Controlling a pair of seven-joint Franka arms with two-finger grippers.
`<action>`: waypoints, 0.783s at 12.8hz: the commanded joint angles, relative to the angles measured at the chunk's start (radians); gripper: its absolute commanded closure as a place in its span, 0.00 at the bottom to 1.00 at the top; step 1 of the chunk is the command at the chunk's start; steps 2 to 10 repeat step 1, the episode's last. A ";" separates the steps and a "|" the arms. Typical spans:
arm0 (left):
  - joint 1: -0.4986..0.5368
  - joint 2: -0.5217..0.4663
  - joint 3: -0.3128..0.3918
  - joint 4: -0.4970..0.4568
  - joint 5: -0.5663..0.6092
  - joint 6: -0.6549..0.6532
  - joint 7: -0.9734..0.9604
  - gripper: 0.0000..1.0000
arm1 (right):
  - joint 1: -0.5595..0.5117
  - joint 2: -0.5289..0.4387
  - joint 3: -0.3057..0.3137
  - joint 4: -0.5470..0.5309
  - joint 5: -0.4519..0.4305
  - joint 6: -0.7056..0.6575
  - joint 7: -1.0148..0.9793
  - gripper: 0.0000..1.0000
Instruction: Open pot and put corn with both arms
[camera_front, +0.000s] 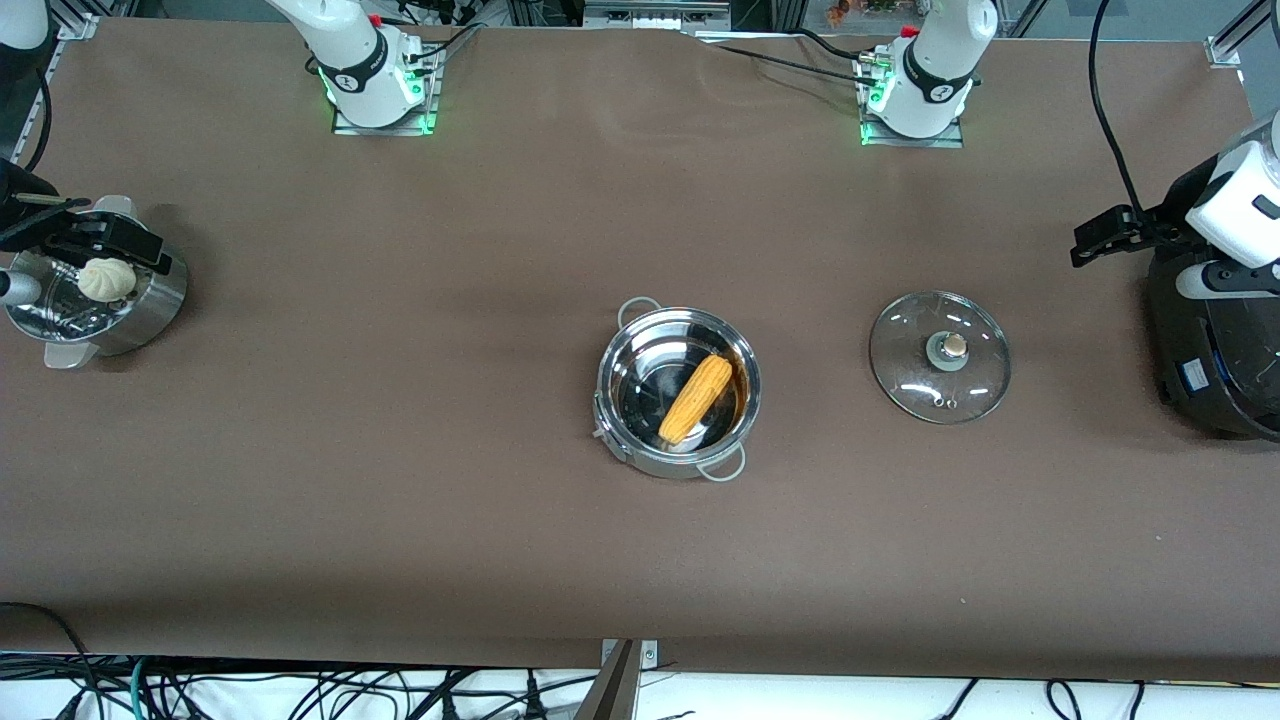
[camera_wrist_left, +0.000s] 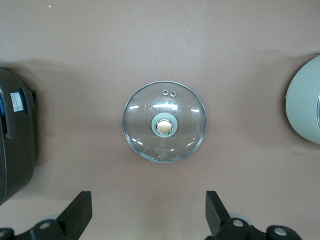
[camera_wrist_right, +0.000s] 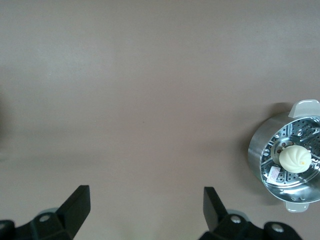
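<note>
Currently: corn (camera_front: 696, 399) lies diagonally in pot (camera_front: 679, 392), lid (camera_front: 939, 356) off beside it; left claw (camera_wrist_left: 148, 215) and right claw (camera_wrist_right: 146, 212) both spread apart.

At frame centre we see a yellow-orange corn cob (camera_front: 696, 399) in a shiny round steel pot (camera_front: 679, 392), a clear glass lid (camera_front: 939, 356) with tan knob, a white bun (camera_front: 106, 279) at the edge, on brown table covering (camera_front: 400, 450).

Brown table (camera_front: 400, 480), open pot (camera_front: 679, 392) mid-table, glass lid (camera_front: 939, 356) beside it, steamer pot (camera_front: 95, 300) at right arm's end
</note>
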 joint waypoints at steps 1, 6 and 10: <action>0.001 0.012 -0.003 0.029 0.009 -0.025 -0.007 0.00 | -0.017 0.009 0.011 0.031 0.010 -0.017 0.001 0.00; 0.001 0.012 -0.003 0.029 0.009 -0.025 -0.007 0.00 | -0.017 0.009 0.011 0.031 0.010 -0.017 0.001 0.00; 0.001 0.012 -0.003 0.029 0.009 -0.025 -0.007 0.00 | -0.017 0.009 0.011 0.031 0.010 -0.017 0.001 0.00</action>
